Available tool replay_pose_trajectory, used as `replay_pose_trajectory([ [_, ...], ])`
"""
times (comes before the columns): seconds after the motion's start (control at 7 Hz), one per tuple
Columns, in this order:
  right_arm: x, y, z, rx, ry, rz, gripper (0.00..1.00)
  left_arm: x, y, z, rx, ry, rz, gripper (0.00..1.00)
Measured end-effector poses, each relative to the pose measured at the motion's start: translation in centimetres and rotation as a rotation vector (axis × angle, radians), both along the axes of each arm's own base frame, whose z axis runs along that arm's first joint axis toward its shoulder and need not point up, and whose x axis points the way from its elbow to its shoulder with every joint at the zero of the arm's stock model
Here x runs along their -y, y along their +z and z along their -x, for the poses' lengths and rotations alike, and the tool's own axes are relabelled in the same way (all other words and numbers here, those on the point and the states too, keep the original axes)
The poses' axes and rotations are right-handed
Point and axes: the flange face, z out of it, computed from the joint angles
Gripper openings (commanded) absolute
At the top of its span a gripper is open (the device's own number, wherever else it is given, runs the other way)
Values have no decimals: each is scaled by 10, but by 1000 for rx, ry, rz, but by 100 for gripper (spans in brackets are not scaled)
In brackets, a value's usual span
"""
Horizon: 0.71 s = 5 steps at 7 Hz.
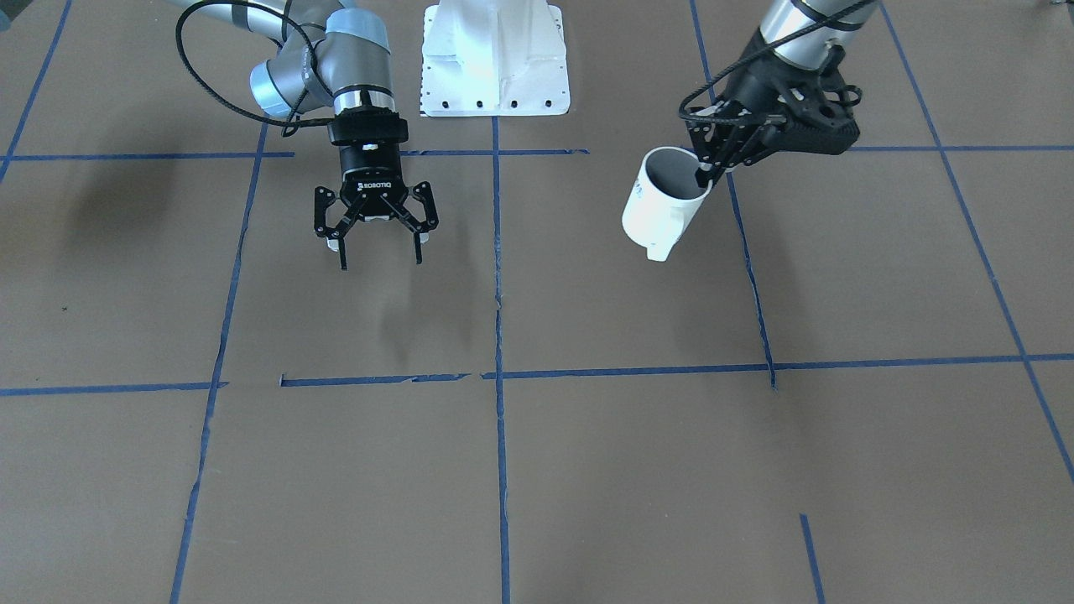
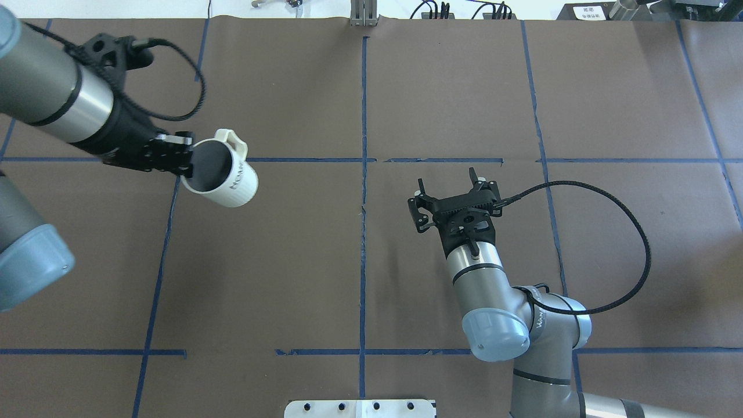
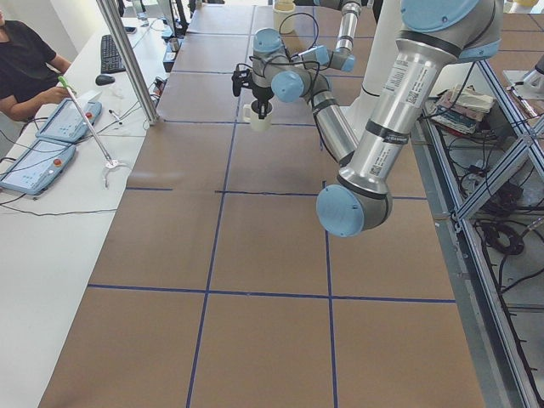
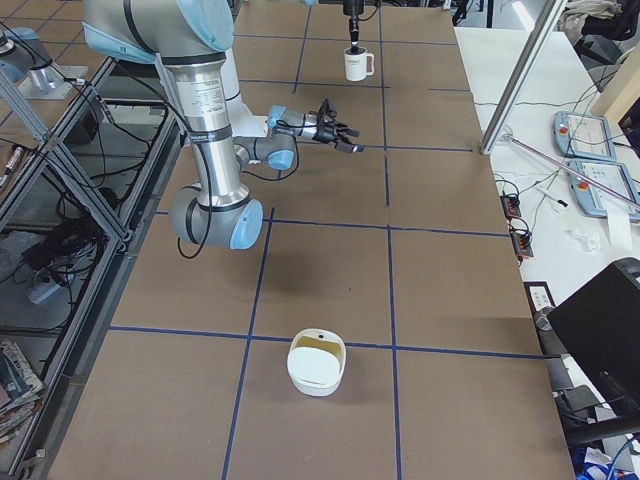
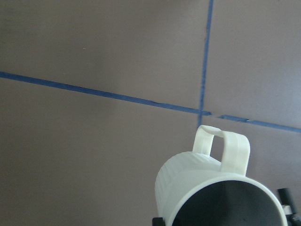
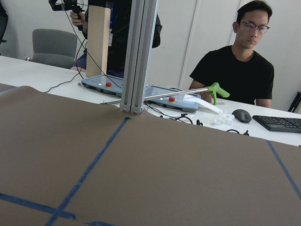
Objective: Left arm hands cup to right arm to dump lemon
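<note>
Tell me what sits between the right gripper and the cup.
No object: in the overhead view, only table crossed by a blue tape line separates the right gripper from the cup.

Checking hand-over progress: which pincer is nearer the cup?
Left. The left pincer grips the cup at its rim, holding it tilted; the right pincer hangs open, clearly apart from it, touching nothing.

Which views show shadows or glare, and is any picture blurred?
Exterior front-facing: soft shadows on the table near the right gripper; the white robot base is overexposed. Left wrist: the cup is slightly soft and cropped.
</note>
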Motion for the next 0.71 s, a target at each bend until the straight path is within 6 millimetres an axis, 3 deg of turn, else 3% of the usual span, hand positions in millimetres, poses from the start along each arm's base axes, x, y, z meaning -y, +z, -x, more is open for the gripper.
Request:
replay_pose_trajectory([
  [0.29,19,24,-41,0,-74,63,100,8,85,59,124,67,-82,0],
  [0.57,50,40,-99,27,-173,155,100,38,163,96,173,99,-62,0],
  [0.71,66,52,-132,41,-233,216,100,54,214,114,135,124,-25,0],
])
